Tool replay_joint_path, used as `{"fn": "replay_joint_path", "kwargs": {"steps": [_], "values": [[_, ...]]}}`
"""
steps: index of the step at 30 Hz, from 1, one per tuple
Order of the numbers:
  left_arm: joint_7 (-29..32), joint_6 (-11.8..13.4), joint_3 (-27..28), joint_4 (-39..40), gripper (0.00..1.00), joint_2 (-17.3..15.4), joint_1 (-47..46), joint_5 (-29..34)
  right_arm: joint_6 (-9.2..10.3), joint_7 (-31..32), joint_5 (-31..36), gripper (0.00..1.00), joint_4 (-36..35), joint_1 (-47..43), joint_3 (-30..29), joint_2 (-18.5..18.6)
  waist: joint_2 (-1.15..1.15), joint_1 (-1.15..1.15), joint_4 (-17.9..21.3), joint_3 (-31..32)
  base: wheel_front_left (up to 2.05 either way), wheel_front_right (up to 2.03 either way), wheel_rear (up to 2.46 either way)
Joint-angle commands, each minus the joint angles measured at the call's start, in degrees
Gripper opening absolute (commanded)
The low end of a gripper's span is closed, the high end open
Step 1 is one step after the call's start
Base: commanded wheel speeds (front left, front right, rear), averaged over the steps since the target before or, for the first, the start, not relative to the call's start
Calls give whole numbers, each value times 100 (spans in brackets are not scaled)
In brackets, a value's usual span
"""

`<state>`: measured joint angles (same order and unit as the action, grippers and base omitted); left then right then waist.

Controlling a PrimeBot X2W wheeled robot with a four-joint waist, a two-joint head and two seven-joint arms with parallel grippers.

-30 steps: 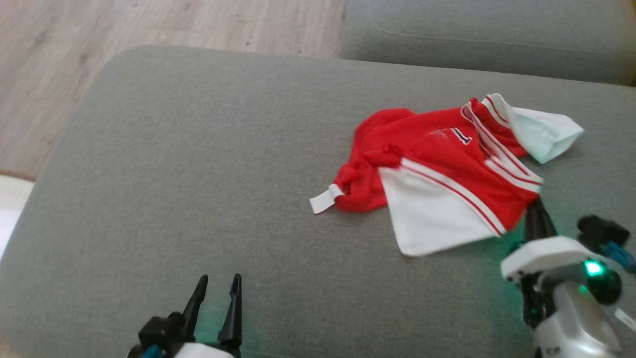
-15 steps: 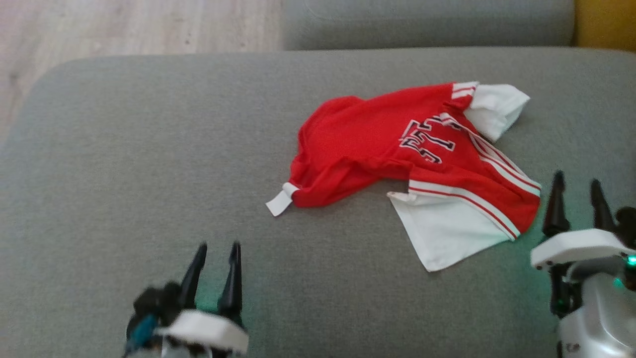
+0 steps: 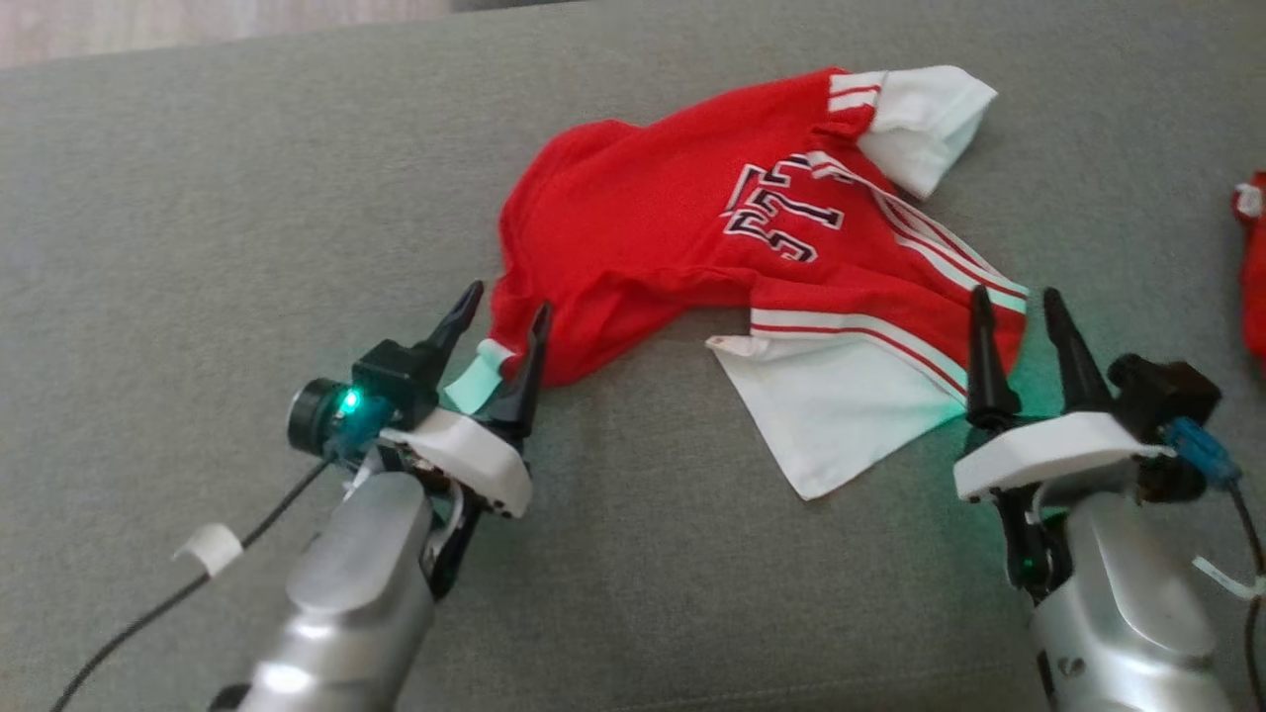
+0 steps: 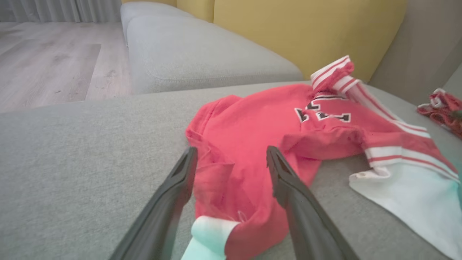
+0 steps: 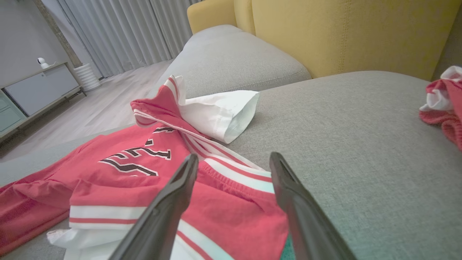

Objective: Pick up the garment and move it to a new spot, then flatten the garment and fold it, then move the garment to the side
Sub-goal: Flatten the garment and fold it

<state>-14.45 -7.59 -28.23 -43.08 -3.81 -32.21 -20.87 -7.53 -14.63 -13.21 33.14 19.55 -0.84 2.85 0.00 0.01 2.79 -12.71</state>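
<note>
From the head, we see the garment (image 3: 682,227) lying rumpled on the grey cushion (image 3: 198,198), number upward. The left jaws stand apart, astride its white tab (image 3: 475,381) and bunched red corner. The right jaws, also apart, sit at the striped edge beside the near white sleeve (image 3: 821,415). We judge the main risk is closing on several bunched layers at once, so the cloth would lift twisted rather than spread. A red cloth (image 3: 1251,257) lies at the cushion's right edge, well apart from the garment. A wide sweep that way could drag it along. A cable (image 3: 188,593) trails from the left arm and might snag.

From the left wrist, the tab (image 4: 211,231) lies low between the parted jaws, with folded red fabric (image 4: 231,180) heaped ahead. Whether the tips touch the cloth we cannot tell. A shallow pinch might catch the tab alone and slip off.

From the right wrist, the parted jaws straddle the striped hem (image 5: 234,180), with layers stacked beneath. The far sleeve (image 5: 220,112) stands puffed up and may fold under when the garment is pulled. The yellow backrest (image 5: 343,32) behind limits room on that side.
</note>
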Motion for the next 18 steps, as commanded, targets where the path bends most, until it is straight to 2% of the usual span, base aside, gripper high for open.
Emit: {"fn": "replay_joint_path", "kwargs": {"steps": [1,5,8,9,10,11,18], "values": [[-55,11,61,-124,100,-208,-250,-91,4,-37,-47,100,-187,190,201,4,0,-1,107,-77,0,0,0],[-55,11,-167,-921,100,-255,-565,-147,4,-37,-120,100,-175,180,313,4,0,-1,172,-91,0,0,0],[-55,10,-241,-1155,100,-235,-708,-234,4,-37,-157,100,-156,179,372,3,0,-1,195,-93,0,0,0],[-55,10,-266,-1199,50,-220,-719,-288,4,-37,-170,100,-149,179,390,3,0,-1,200,-89,0,0,0],[-55,10,-282,-1212,22,-212,-731,-333,4,-37,-181,100,-142,182,410,3,0,-1,202,-82,0,0,0],[-55,10,-247,-1177,0,-223,-740,-374,4,-37,-194,100,-135,187,429,3,0,-1,202,-72,0,0,0],[-55,33,365,-349,0,-255,-392,-283,4,-37,-253,100,-74,96,466,3,0,-1,0,167,0,0,0]]}}
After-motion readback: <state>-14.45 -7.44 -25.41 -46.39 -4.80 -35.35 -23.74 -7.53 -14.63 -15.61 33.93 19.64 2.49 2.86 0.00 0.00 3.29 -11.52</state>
